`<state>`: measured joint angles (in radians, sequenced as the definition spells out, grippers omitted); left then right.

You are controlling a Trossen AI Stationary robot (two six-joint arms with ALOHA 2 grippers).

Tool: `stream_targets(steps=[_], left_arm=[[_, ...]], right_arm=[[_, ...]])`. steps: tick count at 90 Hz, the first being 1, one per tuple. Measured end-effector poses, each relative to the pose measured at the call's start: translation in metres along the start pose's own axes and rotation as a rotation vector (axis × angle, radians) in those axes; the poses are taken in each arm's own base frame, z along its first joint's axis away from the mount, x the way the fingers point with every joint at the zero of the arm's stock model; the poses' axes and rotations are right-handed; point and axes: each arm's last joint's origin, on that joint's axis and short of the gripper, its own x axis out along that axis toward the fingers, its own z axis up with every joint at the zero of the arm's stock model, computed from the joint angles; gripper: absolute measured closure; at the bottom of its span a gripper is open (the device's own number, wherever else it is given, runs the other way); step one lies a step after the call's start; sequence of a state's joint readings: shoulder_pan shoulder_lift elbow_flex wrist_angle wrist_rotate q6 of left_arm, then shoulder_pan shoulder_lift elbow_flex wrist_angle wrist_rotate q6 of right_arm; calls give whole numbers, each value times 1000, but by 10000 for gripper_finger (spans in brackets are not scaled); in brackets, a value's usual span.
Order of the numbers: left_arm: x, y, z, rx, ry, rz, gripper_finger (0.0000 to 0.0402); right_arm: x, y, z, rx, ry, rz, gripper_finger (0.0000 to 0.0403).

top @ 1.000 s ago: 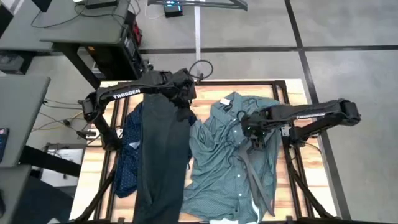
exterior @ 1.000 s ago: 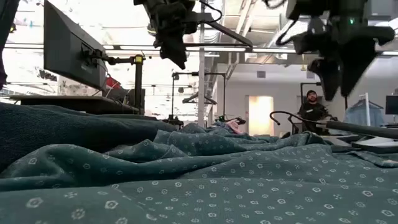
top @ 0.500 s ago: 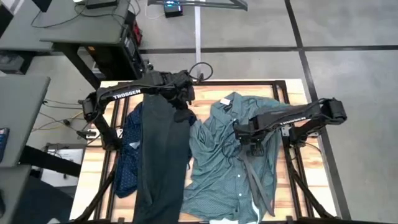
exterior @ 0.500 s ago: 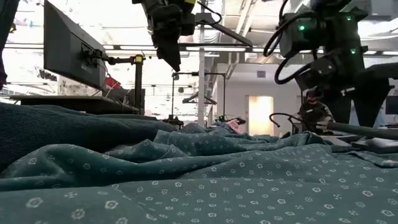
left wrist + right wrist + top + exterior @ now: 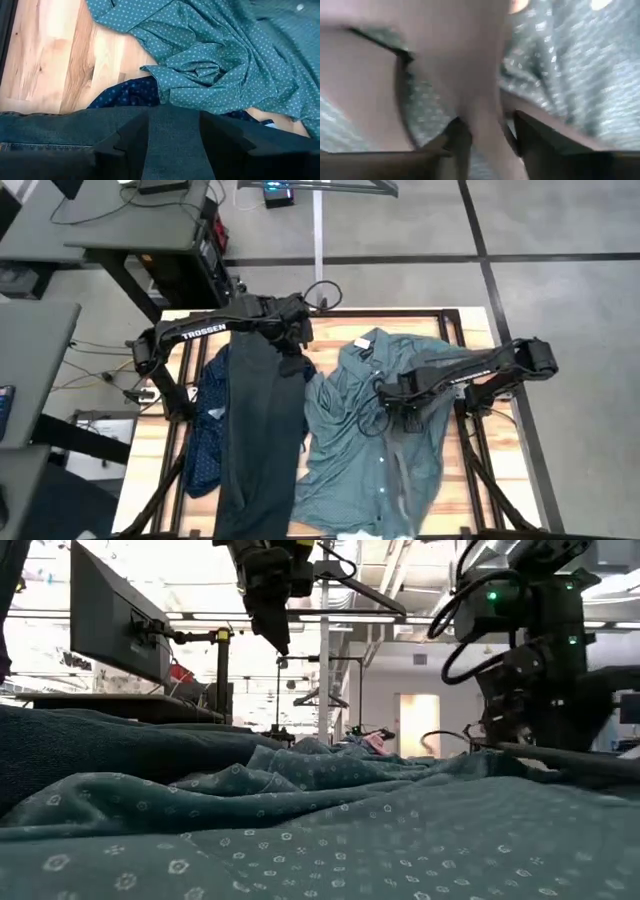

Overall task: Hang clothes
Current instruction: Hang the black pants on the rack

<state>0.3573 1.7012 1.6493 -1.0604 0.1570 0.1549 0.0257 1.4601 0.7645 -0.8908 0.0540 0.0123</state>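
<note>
**Right gripper low over the clothes on the table**

The right gripper (image 5: pixel 403 408) sits low on the teal shirt (image 5: pixel 350 450), near the middle of the garment. In the right wrist view its two dark fingers (image 5: pixel 459 137) stand a little apart with a blurred pale strip between them; whether they grip anything cannot be told. From the gripper, the right arm (image 5: pixel 480 365) runs out toward 2 o'clock to its base at the table's right edge. In the low view the same gripper (image 5: pixel 520 725) hangs just above the shirt's folds.

The left gripper (image 5: pixel 294 358) is at the upper end of the dark jeans (image 5: pixel 255 440), toward 11 o'clock from the right gripper. In the left wrist view its fingers (image 5: pixel 125 145) are spread, with jeans fabric showing between them; a firm hold cannot be confirmed. The left arm (image 5: pixel 200 332) stretches off toward 9 o'clock.

The jeans lie lengthwise down the table (image 5: pixel 150 450), from 12 toward 6 o'clock. The navy dotted shirt (image 5: pixel 205 435) lies partly under them on their 9 o'clock side. The teal shirt is spread on their 3 o'clock side, touching them.
</note>
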Motion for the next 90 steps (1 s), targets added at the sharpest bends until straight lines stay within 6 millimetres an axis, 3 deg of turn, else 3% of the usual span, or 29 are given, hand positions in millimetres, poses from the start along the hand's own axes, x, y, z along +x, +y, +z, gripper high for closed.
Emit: stream_targets(steps=[5,45,67,90], left_arm=[[0,0,0,-3,1,-1,244],[0,0,-1,-22,6,-2,244],[0,-1,0,-24,4,-2,244],[0,-2,0,-24,4,-4,244]], right_arm=[[-3,0,1,3,2,-4,343],[-65,-3,-2,5,-131,48,337],[-73,-3,-10,11,-139,47,335],[-82,0,-10,118,-114,496,338]])
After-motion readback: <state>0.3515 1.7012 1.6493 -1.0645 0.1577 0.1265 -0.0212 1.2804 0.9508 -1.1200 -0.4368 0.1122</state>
